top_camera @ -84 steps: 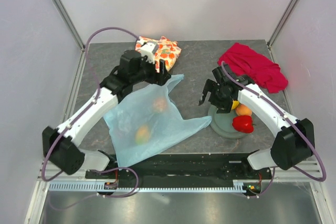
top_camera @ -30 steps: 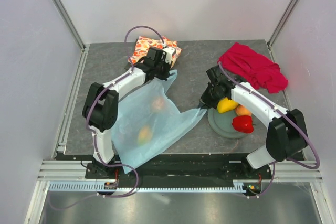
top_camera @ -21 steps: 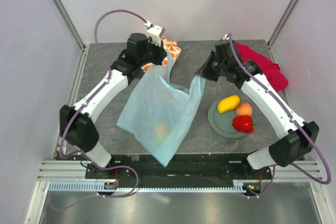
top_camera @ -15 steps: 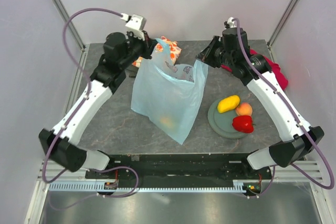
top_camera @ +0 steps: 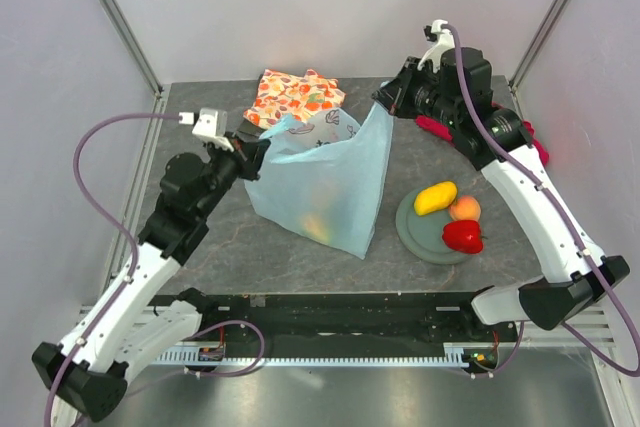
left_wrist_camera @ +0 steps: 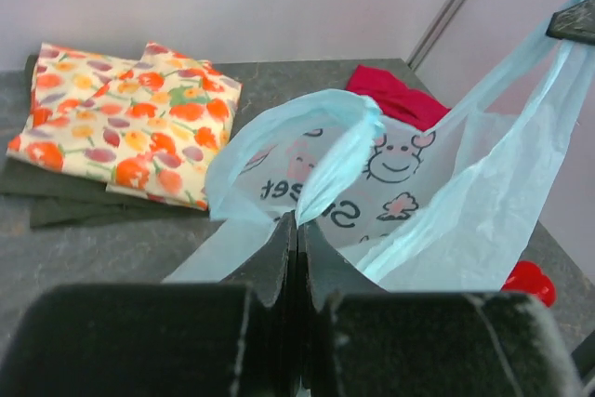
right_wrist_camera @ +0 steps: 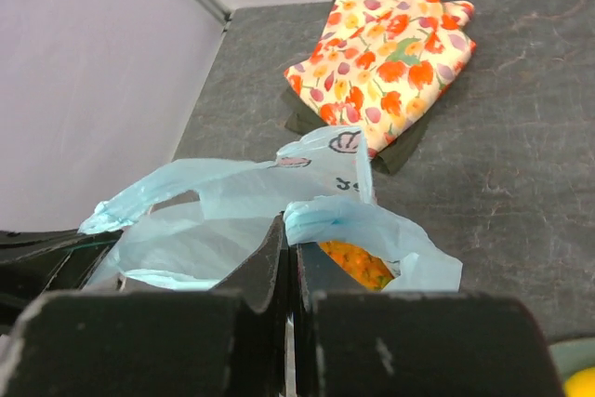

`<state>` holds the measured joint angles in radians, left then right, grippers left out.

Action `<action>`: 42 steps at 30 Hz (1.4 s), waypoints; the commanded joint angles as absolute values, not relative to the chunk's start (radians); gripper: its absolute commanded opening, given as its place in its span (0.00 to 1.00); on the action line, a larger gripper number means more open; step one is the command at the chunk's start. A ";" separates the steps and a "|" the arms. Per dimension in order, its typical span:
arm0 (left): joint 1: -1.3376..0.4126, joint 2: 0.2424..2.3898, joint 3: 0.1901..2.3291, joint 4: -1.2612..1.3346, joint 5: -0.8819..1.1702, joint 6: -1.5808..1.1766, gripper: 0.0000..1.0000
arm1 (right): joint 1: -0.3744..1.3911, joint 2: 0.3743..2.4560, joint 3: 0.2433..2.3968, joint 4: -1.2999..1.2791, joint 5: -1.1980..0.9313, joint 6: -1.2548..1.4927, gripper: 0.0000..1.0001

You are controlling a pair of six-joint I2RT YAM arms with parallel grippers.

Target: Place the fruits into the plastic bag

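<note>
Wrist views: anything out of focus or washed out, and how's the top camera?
Left wrist: the left end effector fills the bottom as a dark blur, while the plastic bag and floral cloth are sharp. Right wrist: the right end effector is equally dark and soft, the cloth crisp. Top external: even light, no glare; fruit inside the bag shows only as a hazy yellow-orange patch.

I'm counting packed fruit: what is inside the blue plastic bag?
Through the plastic bag an orange-yellow fruit shows near the bottom. Film and folds blur the rest, so how many lie inside cannot be told.
</note>
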<state>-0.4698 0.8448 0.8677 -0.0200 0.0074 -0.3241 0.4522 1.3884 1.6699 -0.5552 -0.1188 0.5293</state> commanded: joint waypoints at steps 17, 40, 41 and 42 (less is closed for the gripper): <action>-0.472 0.822 1.052 -0.152 0.158 -0.270 0.89 | 0.571 1.307 1.503 -0.495 -0.285 0.362 0.00; -0.477 1.368 1.511 -0.157 0.126 -0.003 0.99 | 0.601 1.301 1.494 -0.508 -0.291 0.360 0.00; -0.480 1.373 1.512 -0.141 0.120 -0.003 0.99 | 0.603 1.301 1.494 -0.508 -0.293 0.360 0.00; -0.483 1.381 1.514 -0.127 0.103 0.023 0.99 | 0.603 1.302 1.494 -0.509 -0.293 0.360 0.00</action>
<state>-0.4736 1.3571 1.4601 -0.2039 0.1932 -0.0498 0.5983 1.3239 1.4963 -0.5175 -0.2764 0.3702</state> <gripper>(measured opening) 0.991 0.010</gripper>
